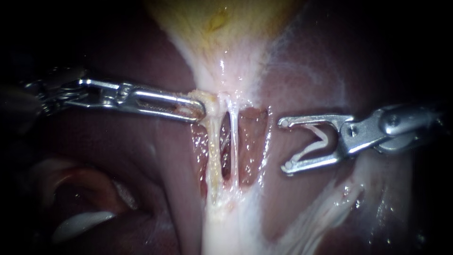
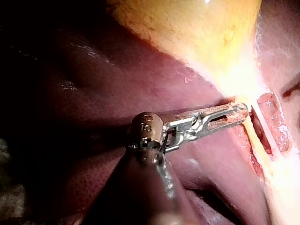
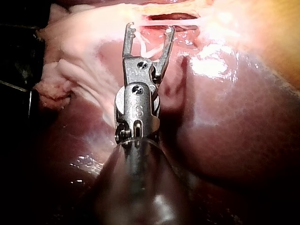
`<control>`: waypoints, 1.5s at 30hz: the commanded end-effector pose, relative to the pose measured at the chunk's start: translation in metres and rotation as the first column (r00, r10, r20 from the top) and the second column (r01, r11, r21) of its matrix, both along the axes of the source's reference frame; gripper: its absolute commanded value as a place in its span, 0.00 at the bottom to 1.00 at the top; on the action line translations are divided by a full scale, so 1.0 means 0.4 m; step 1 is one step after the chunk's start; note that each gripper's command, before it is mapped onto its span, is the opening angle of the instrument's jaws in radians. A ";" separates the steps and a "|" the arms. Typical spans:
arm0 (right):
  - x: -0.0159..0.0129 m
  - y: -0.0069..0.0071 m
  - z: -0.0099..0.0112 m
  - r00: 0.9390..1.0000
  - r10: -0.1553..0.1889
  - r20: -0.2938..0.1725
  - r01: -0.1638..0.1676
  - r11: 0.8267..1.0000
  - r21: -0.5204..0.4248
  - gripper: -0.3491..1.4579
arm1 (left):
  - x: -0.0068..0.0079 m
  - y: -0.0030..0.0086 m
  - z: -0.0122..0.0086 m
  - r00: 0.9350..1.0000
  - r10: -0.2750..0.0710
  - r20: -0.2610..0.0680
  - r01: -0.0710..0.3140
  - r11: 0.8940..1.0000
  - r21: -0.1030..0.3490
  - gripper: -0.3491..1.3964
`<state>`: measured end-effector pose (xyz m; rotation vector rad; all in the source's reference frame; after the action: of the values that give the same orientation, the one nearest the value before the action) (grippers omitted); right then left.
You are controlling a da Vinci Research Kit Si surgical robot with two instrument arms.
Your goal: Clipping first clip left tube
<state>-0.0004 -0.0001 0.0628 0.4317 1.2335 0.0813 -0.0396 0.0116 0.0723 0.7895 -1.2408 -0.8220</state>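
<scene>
Your left instrument (image 1: 202, 110) pinches tissue (image 1: 205, 98) at the left tube's (image 1: 213, 151) upper end. That tube runs lengthwise from the gallbladder (image 1: 222, 28) down across the liver (image 1: 141, 156). Your right instrument (image 1: 285, 144), well apart, carries a clip (image 1: 306, 150) in wide-spread jaws facing the tube.

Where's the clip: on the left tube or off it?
Off: the white clip sits in the right instrument, legs spread, short of the left tube.
</scene>
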 end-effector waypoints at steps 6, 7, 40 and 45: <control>0.0004 -0.0001 0.0002 1.000 0.000 0.000 0.000 1.000 -0.001 0.47 | 0.0048 -0.0017 -0.0047 1.000 -0.017 -0.012 0.017 1.000 0.000 0.00; 0.0005 -0.0001 0.0003 1.000 0.000 0.001 0.000 1.000 -0.001 0.47 | 0.0063 -0.0017 -0.0060 1.000 -0.021 -0.022 0.021 1.000 0.000 0.00; 0.0211 -0.0089 0.0141 0.996 0.041 0.075 -0.048 0.994 0.093 0.46 | 0.0105 -0.0055 -0.0167 0.956 -0.138 -0.261 0.139 0.990 -0.012 0.00; 0.0256 -0.0116 0.0194 0.995 0.034 0.090 -0.045 0.992 0.117 0.46 | 0.0099 -0.0060 -0.0178 0.957 -0.133 -0.257 0.135 0.991 -0.009 0.00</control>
<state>0.0101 -0.0049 0.0709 0.5035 1.1518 0.2061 -0.0356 0.0092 0.0652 0.5873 -1.0658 -1.0080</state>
